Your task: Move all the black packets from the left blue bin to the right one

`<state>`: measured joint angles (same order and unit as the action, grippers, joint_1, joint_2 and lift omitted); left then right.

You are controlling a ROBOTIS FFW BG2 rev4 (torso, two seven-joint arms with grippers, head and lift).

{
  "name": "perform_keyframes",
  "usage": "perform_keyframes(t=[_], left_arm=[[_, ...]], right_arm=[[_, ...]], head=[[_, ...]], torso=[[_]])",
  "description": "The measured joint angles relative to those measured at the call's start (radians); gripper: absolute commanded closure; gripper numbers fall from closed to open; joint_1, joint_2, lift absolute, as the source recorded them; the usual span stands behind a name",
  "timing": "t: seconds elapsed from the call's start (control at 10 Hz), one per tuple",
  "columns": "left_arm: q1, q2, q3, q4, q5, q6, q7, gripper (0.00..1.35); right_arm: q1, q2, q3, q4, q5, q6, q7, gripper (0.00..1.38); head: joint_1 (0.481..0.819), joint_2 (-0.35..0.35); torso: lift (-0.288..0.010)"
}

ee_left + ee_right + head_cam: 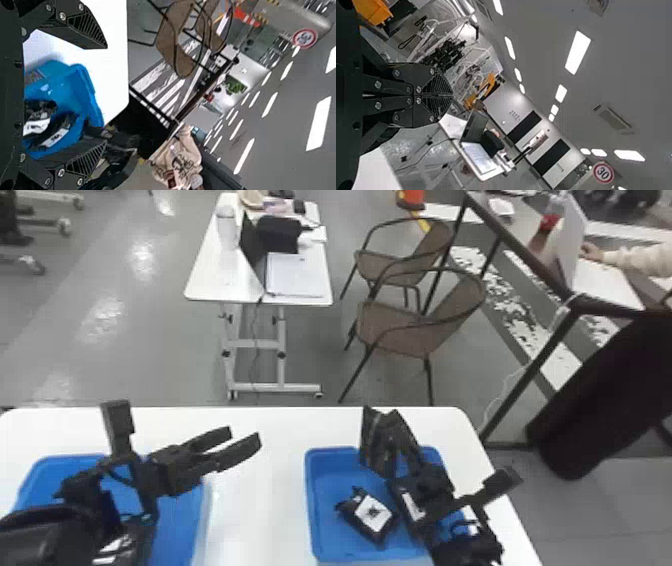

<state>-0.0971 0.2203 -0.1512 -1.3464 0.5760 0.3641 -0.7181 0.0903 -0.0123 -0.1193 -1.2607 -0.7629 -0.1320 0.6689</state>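
The left pincer (245,433) is spread open, empty; the right pincer (381,417) is closed on nothing. Black packets (371,514) are contained in the right bin (330,477); another packet (116,547), apparently, in the left bin (186,530).

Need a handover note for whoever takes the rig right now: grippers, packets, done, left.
Left black two-finger gripper: open, empty, raised above the white table between the bins.
Right black two-finger gripper: shut, nothing between its fingers, above the right bin.
Done: two black packets with white labels, one in plain sight and one partly behind the right arm, lie in the right blue plastic bin.
Left to do: at least one black white-labelled packet in the left blue plastic bin. The left arm hides part of that bin, so check the count.
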Motion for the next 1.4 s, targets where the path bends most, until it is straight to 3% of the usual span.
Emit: perform_keyframes(t=[0.1, 0.2, 0.3, 0.4, 0.6, 0.8, 1.2, 1.4], left_arm=[[0.063, 0.016, 0.068, -0.066, 0.010, 0.007, 0.025, 0.21], [0.116, 0.024, 0.138, -0.122, 0.009, 0.014, 0.035, 0.21], [0.150, 0.028, 0.200, -0.167, -0.015, 0.027, 0.037, 0.21], [0.171, 0.033, 0.255, -0.206, -0.068, 0.064, 0.037, 0.21], [0.204, 0.057, 0.332, -0.253, -0.174, 0.182, 0.024, 0.21], [0.225, 0.074, 0.383, -0.301, -0.269, 0.380, 0.024, 0.22], [0.198, 0.015, 0.414, -0.339, -0.459, 0.713, 0.024, 0.22], [0.190, 0.014, 0.411, -0.335, -0.529, 0.772, 0.023, 0.22]], right_arm=[[0.023, 0.000, -0.007, 0.006, 0.009, 0.035, -0.028, 1.15], [0.028, 0.000, -0.014, 0.029, 0.015, 0.054, -0.049, 0.53], [0.028, 0.000, -0.025, 0.050, 0.020, 0.052, -0.081, 0.01], [0.032, 0.000, -0.040, 0.046, 0.034, 0.029, -0.123, 0.03], [0.056, 0.000, -0.057, -0.012, 0.029, -0.008, -0.152, 0.33], [0.071, 0.000, -0.061, -0.071, 0.010, -0.014, -0.149, 0.46], [0.076, 0.000, -0.054, -0.096, -0.010, -0.012, -0.148, 0.47], [0.076, 0.000, -0.053, -0.091, -0.014, -0.012, -0.146, 0.47]], head=[[0.695, -0.114], [0.695, -0.093], [0.695, -0.064], [0.695, -0.051], [0.695, -0.032], [0.695, 0.003], [0.695, 0.025], [0.695, 0.043]], torso=[[0.000], [0.000], [0.000], [0.000], [0.000], [0.000], [0.000], [0.000]])
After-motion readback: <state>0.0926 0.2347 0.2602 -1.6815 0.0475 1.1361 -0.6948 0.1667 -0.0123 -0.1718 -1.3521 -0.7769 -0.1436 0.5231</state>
